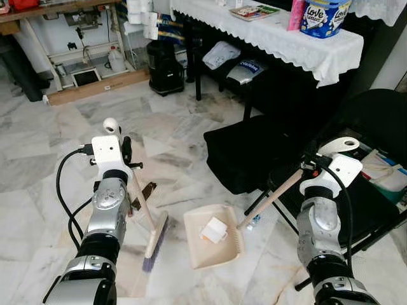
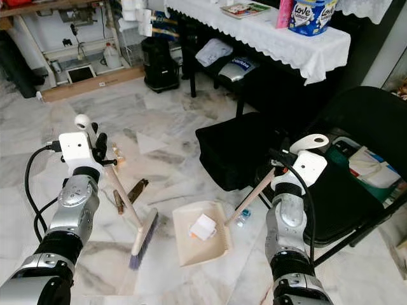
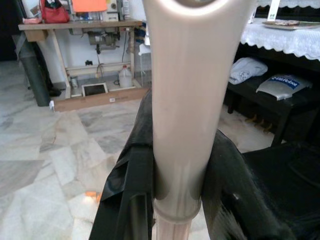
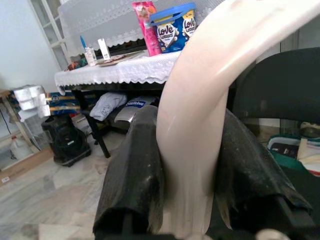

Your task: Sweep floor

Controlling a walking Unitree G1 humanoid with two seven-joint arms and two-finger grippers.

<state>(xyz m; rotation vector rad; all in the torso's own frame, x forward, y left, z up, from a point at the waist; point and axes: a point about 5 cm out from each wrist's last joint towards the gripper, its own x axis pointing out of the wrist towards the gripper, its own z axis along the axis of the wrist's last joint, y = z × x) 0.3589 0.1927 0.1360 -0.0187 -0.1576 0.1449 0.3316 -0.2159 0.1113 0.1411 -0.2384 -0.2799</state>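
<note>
My left gripper (image 1: 127, 159) is shut on the beige handle (image 3: 182, 115) of a hand broom (image 1: 154, 240), whose purple-bristled head rests on the marble floor. My right gripper (image 1: 310, 166) is shut on the long handle (image 4: 200, 150) of a cream dustpan (image 1: 212, 236), which lies flat on the floor just right of the broom head. A crumpled white paper (image 1: 214, 229) sits inside the pan with a small orange scrap beside it. A brown stick-like piece of debris (image 2: 137, 189) lies on the floor behind the broom handle, and a small clear bottle (image 1: 253, 222) lies right of the pan.
A black bag (image 1: 245, 152) sits on the floor behind the dustpan. A black folding chair (image 1: 375, 133) stands close to my right arm. A table with a white lace cloth (image 1: 286, 38) runs along the back right. A workbench (image 1: 70, 38) stands at the back left.
</note>
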